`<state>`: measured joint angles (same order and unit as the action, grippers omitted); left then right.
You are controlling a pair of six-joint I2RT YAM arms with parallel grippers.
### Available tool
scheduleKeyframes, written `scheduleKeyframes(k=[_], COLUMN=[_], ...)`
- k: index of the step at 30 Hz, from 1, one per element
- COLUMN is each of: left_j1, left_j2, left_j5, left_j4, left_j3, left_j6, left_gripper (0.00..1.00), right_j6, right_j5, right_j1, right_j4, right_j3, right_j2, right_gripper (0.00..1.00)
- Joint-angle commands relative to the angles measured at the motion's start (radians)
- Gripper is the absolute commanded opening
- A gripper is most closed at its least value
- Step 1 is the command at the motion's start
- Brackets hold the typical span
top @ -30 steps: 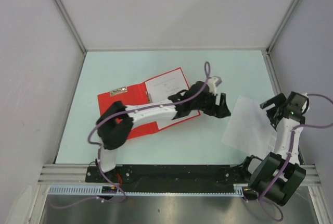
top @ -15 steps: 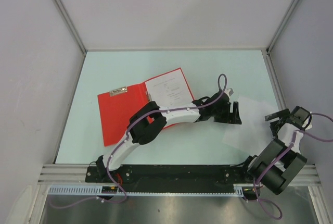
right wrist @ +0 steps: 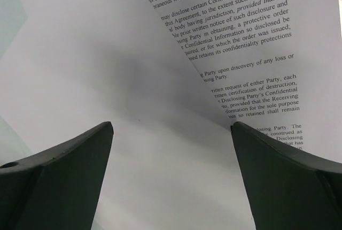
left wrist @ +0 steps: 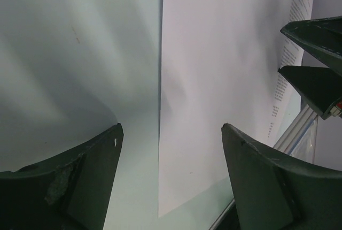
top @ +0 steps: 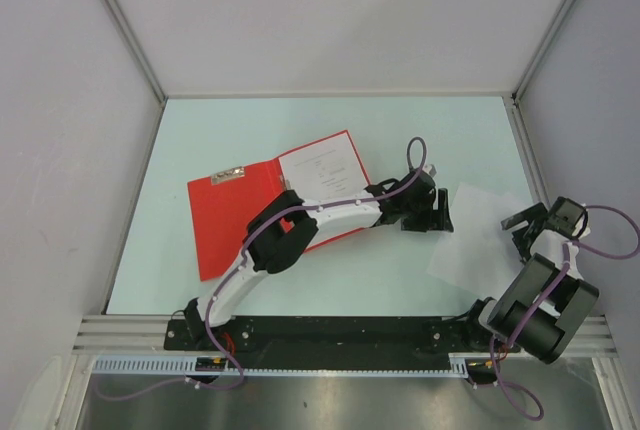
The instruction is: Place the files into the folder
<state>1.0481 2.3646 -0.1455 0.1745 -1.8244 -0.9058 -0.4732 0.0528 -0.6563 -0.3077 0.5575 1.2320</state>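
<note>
On the pale counter (top: 250, 130), left end effector (left wrist: 171, 127) hangs wide open and empty over the files (top: 470, 245), right end effector (right wrist: 171, 124) gapes empty above them too, folder (top: 230, 220) open left of both.

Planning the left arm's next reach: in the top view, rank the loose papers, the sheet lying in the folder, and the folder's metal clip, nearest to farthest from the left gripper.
1. Loose papers: just right of the left gripper.
2. Sheet in the folder: to its left.
3. Metal clip: farthest left.
</note>
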Motion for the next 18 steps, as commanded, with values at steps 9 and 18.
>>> scheduleKeyframes(k=[9, 18], left_j1=[0.006, 0.055], left_j2=[-0.094, 0.002], left_j5=[0.044, -0.089], left_j4=[0.171, 0.112], left_j3=[-0.15, -0.211], left_j6=[0.277, 0.246], left_gripper=[0.86, 0.86], right_j6=[-0.128, -0.058], right_j5=[0.154, -0.036], right_j1=[0.239, 0.065], right_j4=[0.076, -0.033], right_j3=[-0.045, 0.015], right_j2=[0.054, -0.083], right_gripper=[0.99, 1.0])
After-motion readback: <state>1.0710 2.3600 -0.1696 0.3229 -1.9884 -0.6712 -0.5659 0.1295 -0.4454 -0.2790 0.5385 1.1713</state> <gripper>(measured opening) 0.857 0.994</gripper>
